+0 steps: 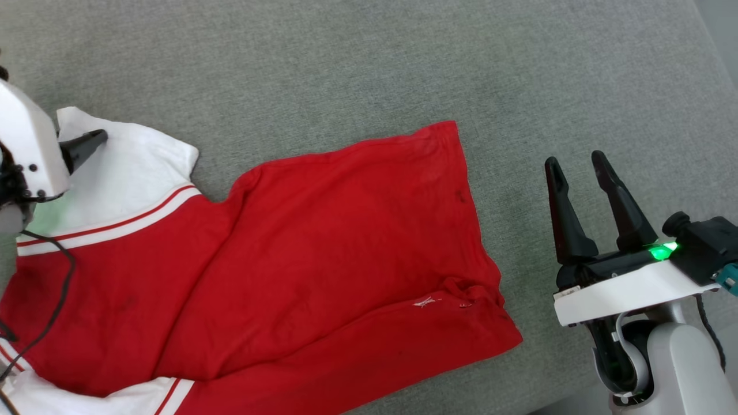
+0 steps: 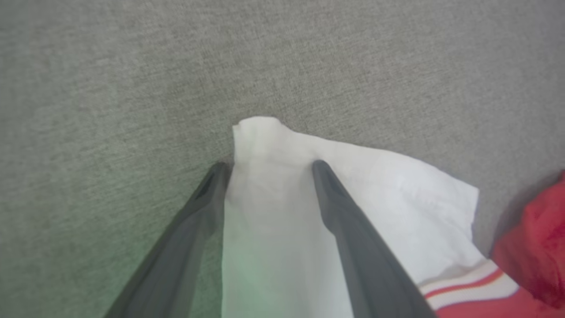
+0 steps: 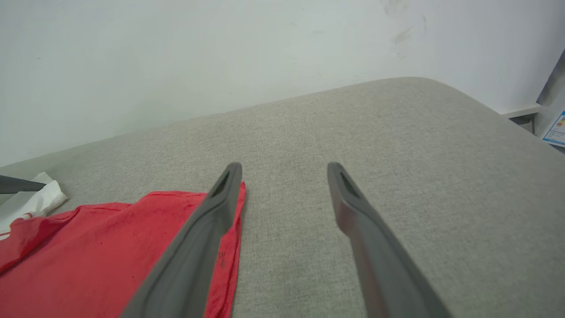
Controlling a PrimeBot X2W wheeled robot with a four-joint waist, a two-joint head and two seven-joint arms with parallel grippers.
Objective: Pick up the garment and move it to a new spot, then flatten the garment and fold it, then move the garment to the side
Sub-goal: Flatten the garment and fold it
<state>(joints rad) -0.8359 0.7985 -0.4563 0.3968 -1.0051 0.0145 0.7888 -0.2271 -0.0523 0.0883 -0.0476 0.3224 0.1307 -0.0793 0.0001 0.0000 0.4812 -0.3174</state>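
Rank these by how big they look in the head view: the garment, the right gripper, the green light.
1. garment: largest by far.
2. right gripper: much smaller, and probably nearer the camera, which flatters it.
3. green light: smallest, a small glow at the wrist.

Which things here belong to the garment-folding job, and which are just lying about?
Job: garment; left gripper, open over its white sleeve end; right gripper, open beside the garment.
Not job: grey cushioned surface; white wall; blue-edged label.
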